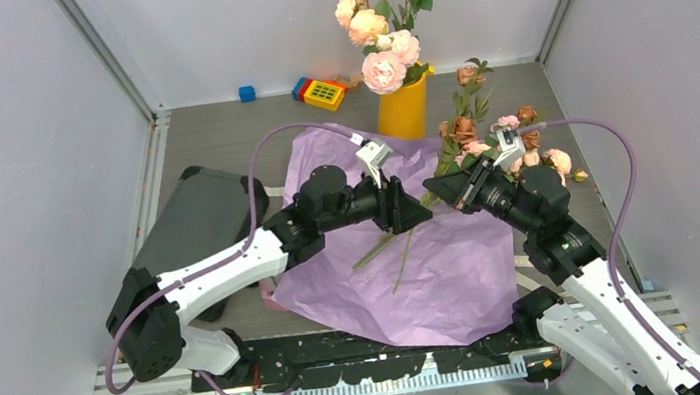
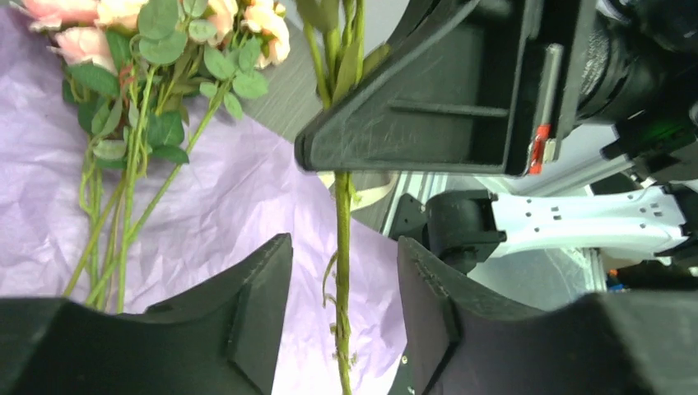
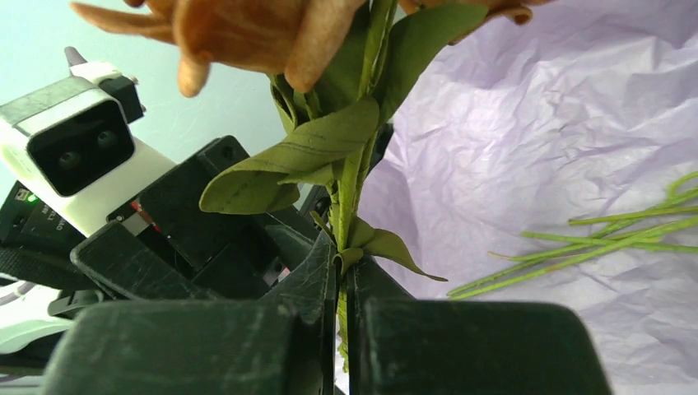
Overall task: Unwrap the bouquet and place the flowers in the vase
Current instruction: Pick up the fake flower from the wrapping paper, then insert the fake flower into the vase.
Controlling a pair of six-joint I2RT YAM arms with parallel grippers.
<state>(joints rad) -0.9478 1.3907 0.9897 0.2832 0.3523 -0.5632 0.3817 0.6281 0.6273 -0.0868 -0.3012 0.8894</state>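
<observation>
– Lilac crinkled paper [image 1: 436, 278] lies spread open, approx mid-table. From the top view, two black-and-white arms meet over it.
– Where's the vase?
– The yellow-orange vase [image 1: 404, 110] stands upright just past the paper's far edge. Big pale pink & cream roses [image 1: 376, 28] stand in it.
– And the flowers?
– The small flowers [image 1: 511, 142], pink, peach & rusty brown, lie in a loose bunch at the paper's far right corner, near the vase but not in it. Their thin green stems [image 3: 576, 257] rest on the paper.
– Right gripper?
– The right gripper [image 3: 343, 267] has its jaws pressed together on one leafy stem [image 3: 350, 189], w/ a rusty bloom above, held up over the paper.
– Left one?
– The left gripper [image 2: 346, 247] has its fingers [image 2: 247, 321] apart. The same stem runs down between them; it seems to touch neither. The two grippers' tips nearly meet.
– Anything else?
– A dark grey case [image 1: 197, 216] sits left of the paper, and coloured toy blocks [image 1: 318, 93] sit by the back wall.
</observation>
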